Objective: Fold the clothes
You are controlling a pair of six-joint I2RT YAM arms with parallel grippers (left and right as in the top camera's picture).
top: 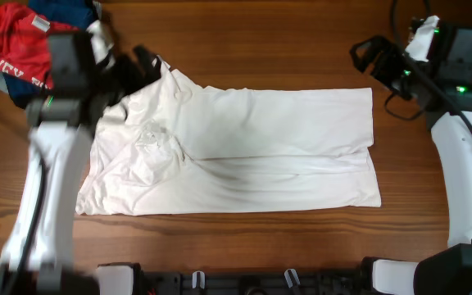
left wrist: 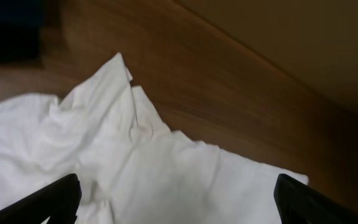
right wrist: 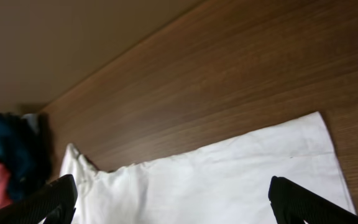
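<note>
White shirt (top: 244, 152) lies flat on table (top: 301, 33), just right of the pile of red and blue clothes (top: 23, 41). Long axis runs left–right. Collar end points toward the pile, straight hem away from it. Cloth bunched at the pile end.

Left gripper (left wrist: 176, 193): jaws wide apart, empty, over the collar corner beside the pile.

Right gripper (right wrist: 173, 193): jaws wide apart, empty, well apart from the pile, near the hem's back corner.

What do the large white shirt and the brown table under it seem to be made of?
The large white shirt: thin, soft fabric, perhaps cotton, matte; it wrinkles and bunches near the collar. The brown table: wood or wood-look laminate, smooth-looking; fine straight grain lines show, but solid wood or veneer cannot be told.
</note>
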